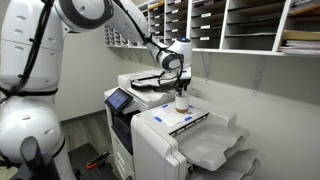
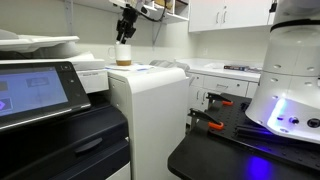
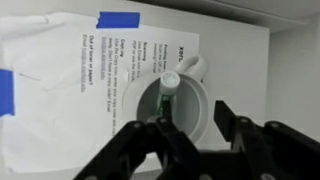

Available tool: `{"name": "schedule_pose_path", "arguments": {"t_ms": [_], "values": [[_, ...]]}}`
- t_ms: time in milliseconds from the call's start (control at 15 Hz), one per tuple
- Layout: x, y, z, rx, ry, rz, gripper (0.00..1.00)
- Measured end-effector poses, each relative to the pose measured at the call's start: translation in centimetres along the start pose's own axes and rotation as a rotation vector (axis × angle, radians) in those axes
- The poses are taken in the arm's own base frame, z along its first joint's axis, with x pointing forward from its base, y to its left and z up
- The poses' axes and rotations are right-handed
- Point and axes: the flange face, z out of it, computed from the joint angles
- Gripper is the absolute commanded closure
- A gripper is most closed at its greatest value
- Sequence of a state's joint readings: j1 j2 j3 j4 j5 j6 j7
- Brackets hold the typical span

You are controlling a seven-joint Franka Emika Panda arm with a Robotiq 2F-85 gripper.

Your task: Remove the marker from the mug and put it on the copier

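Green-bodied marker [image 3: 168, 88] with a pale cap is standing in the mug [image 3: 200, 100], leaning against the rim. The mug is sitting on top of the copier [image 1: 160, 140], on a sheet of paper [image 3: 60, 90] taped down with blue tape [image 3: 120, 18].

What's worrying me: that mug looks small and light, so a finger clipping the rim on the way down is probably tipping or shoving it. A shallow pinch on the cap could slip too.

The tool [image 3: 200, 128] is hanging right above the mug, jaws part open, gripping nothing. The marker isn't centred in the gap; it's sitting closer to one finger.
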State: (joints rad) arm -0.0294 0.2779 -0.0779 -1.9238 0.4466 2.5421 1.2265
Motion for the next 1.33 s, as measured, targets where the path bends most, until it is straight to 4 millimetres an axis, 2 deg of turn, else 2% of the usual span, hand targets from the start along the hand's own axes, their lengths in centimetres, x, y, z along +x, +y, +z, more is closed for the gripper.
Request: {"name": "schedule_pose_path", "arguments": {"t_ms": [333,533,867,1333], "values": [[-0.1,0.5,0.3,-0.071,-0.026,0.021,0.54],[0.8,0.6,0.5,-0.081,-0.021,0.036,0.49],[1.6,1.1,1.9,-0.134,-0.035,0.058,0.56],[2.1,0.4,2.1,-0.125,-0.073,0.082,0.55]]}}
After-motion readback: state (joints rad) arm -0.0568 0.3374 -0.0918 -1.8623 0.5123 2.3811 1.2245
